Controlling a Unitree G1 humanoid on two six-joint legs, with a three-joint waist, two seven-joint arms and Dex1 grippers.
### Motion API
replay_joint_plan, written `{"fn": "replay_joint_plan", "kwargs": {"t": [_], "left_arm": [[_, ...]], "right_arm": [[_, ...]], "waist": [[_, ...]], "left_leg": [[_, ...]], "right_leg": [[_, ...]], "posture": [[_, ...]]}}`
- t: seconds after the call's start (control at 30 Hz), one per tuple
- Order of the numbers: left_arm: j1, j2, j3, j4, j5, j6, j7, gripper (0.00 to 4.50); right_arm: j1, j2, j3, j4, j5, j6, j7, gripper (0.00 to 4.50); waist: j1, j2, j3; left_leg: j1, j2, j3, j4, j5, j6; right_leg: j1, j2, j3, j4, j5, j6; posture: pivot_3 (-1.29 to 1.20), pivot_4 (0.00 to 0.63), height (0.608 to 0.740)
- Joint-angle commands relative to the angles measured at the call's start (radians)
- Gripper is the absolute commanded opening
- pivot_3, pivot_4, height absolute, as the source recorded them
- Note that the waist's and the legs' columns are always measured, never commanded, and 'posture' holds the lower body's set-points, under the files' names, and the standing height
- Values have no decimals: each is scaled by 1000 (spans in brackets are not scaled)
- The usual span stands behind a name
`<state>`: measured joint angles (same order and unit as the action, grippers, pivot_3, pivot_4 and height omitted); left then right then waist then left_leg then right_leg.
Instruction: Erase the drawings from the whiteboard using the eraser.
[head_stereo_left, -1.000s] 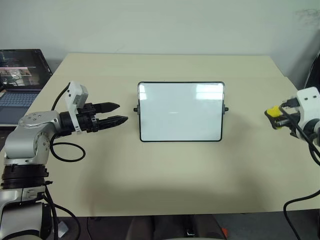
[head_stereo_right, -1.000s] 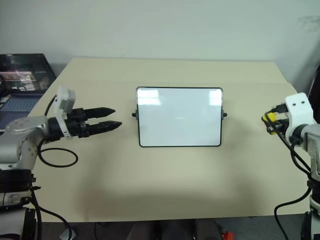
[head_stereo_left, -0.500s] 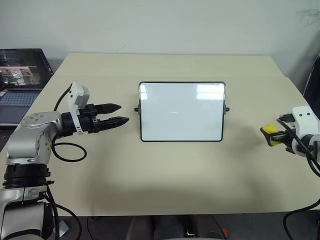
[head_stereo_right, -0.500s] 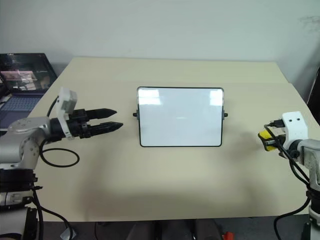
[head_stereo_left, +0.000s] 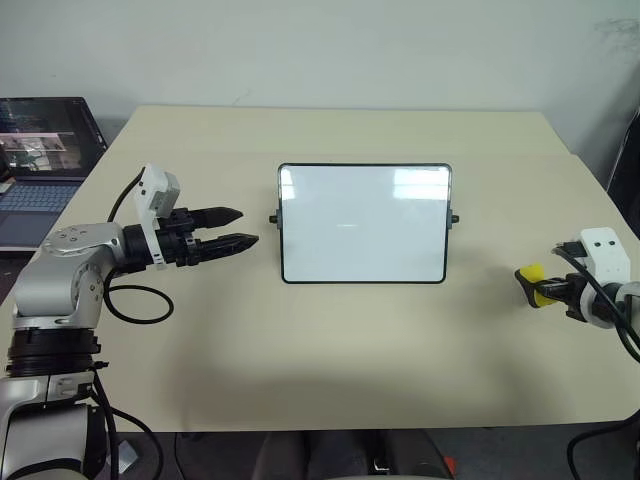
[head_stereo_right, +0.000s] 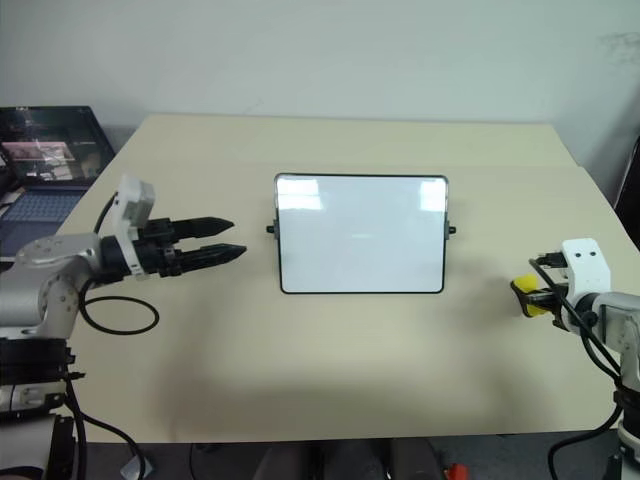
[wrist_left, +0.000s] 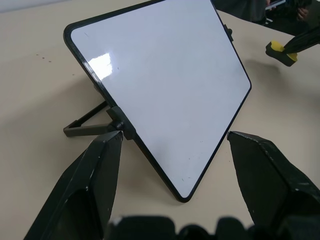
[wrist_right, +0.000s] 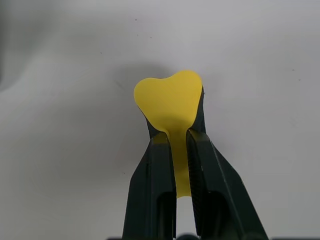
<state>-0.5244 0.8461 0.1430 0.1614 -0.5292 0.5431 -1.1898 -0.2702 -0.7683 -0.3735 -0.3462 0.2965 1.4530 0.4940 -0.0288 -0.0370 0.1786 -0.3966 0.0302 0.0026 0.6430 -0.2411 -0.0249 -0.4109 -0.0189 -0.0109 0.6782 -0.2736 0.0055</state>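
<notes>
The whiteboard (head_stereo_left: 362, 225) stands propped at the middle of the table. Its white face looks blank apart from pale glare, and no drawings show on it. My left gripper (head_stereo_left: 247, 225) hovers just left of the board, open and empty, pointing at its left edge. In the left wrist view the board (wrist_left: 160, 85) sits between and beyond the spread fingers. My right gripper (head_stereo_left: 537, 286) is far to the board's right, low over the table, shut on the yellow eraser (head_stereo_left: 531, 274). In the right wrist view the eraser (wrist_right: 170, 100) is squeezed between the two fingertips.
An open laptop (head_stereo_left: 40, 150) sits beyond the table's left edge. The beige table (head_stereo_left: 330, 350) stretches bare in front of the board. The board's black stand (wrist_left: 85, 125) juts out behind it.
My right gripper has sunk toward the table and come nearer the front edge, still holding the eraser. The left gripper and the board have stayed put.
</notes>
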Motion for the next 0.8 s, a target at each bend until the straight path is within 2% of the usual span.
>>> {"fn": "replay_joint_plan", "kwargs": {"t": [0.03,0.3,0.4,0.57,0.6,0.8], "left_arm": [[-16,3,13,-26,-7,-2,-3,3633],[-11,10,18,-28,-7,0,-3,3633],[-10,12,19,-29,-7,0,-3,3633],[-8,14,21,-30,-7,0,-3,3633],[-9,14,21,-29,-6,-1,-2,3633],[-15,11,18,-22,-3,-6,-1,3633]], "right_arm": [[9,0,-26,1,-1,15,-26,43],[14,12,-14,32,8,23,-56,43],[36,-43,39,37,-6,24,-60,43],[33,-38,13,62,7,29,-60,43],[32,-41,12,63,8,30,-58,760],[16,-57,-2,67,7,26,-58,2791]], "waist": [[0,0,0],[0,0,0],[0,0,0],[0,-1,0],[0,-1,0],[0,-1,0]], "left_leg": [[0,0,0,0,0,0],[0,0,0,0,0,0],[0,0,0,0,0,0],[0,0,0,0,0,0],[0,0,0,0,0,0],[0,0,0,0,0,0]], "right_leg": [[0,0,0,0,0,0],[0,0,0,0,0,0],[0,0,0,0,0,0],[1,0,0,0,0,0],[1,0,0,0,0,0],[1,0,0,0,0,0]], "posture": [[0,150,740],[0,150,740],[0,150,740],[0,150,740],[0,150,740],[0,150,740]]}}
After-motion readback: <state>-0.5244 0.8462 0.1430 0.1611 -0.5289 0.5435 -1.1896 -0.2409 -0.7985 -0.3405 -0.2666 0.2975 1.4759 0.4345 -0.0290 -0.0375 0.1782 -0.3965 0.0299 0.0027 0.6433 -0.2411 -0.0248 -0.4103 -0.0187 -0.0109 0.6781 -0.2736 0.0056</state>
